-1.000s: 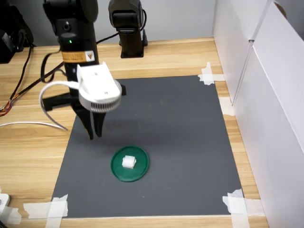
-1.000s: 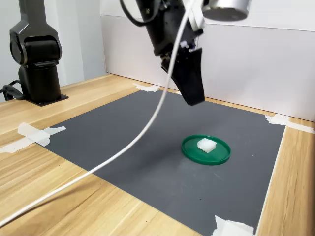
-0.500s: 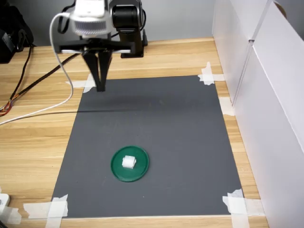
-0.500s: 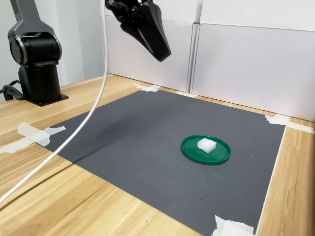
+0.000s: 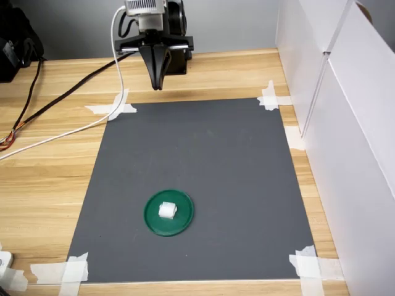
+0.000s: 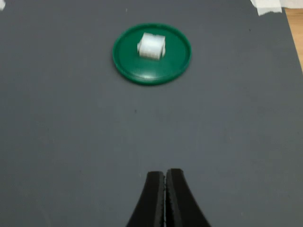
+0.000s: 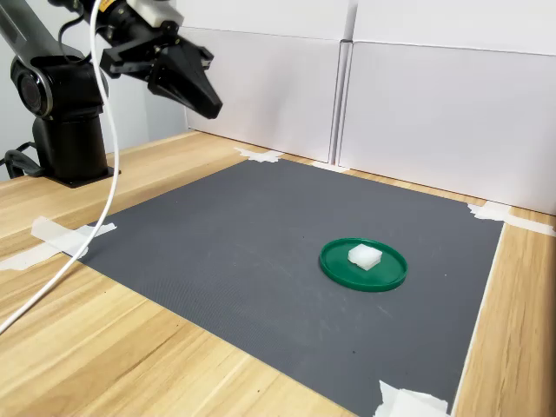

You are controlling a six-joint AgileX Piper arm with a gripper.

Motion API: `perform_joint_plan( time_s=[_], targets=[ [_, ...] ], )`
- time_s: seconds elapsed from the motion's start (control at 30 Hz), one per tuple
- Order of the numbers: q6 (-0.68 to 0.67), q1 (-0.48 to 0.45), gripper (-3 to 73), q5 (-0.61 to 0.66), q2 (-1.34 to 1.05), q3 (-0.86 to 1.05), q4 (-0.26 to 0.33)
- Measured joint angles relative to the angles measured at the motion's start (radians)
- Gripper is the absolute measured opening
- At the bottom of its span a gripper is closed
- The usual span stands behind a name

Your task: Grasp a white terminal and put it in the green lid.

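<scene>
Wrist view showed the fingers point(image 6: 165, 198) pressed together, holding nothing, above the dark mat point(image 6: 71, 142). Both exterior views had the white terminal point(image 5: 167, 211) resting inside the green lid point(image 5: 184, 222) (slightly off its centre), near the mat's front edge, well apart from the gripper point(image 5: 157, 77) raised over the bench's point(image 5: 49, 185) far edge.
</scene>
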Motion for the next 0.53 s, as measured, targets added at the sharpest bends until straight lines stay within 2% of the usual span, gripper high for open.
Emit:
perform_joint_plan(
  time_s=[0.07,0.23,0.3,0.37,0.4,0.47,0.5,0.53],
  targets=[
    [0.015,0.0,-2.0,0.017,-0.101,0.117,-0.032],
    [0.01,0.0,-2.0,0.038,-0.316,0.195,-0.051],
    [0.002,0.0,-2.0,0.12,-0.398,0.218,-0.051],
    [0.002,0.0,-2.0,0.12,-0.449,0.266,-0.053],
    [0.001,0.0,-2.0,0.185,-0.467,0.278,-0.053],
    [0.001,0.0,-2.0,0.185,-0.505,0.295,-0.053],
    [0.001,0.0,-2.0,0.288,-0.51,0.295,-0.053],
    [0.001,0.0,-2.0,0.291,-0.511,0.295,-0.054]
  ],
)
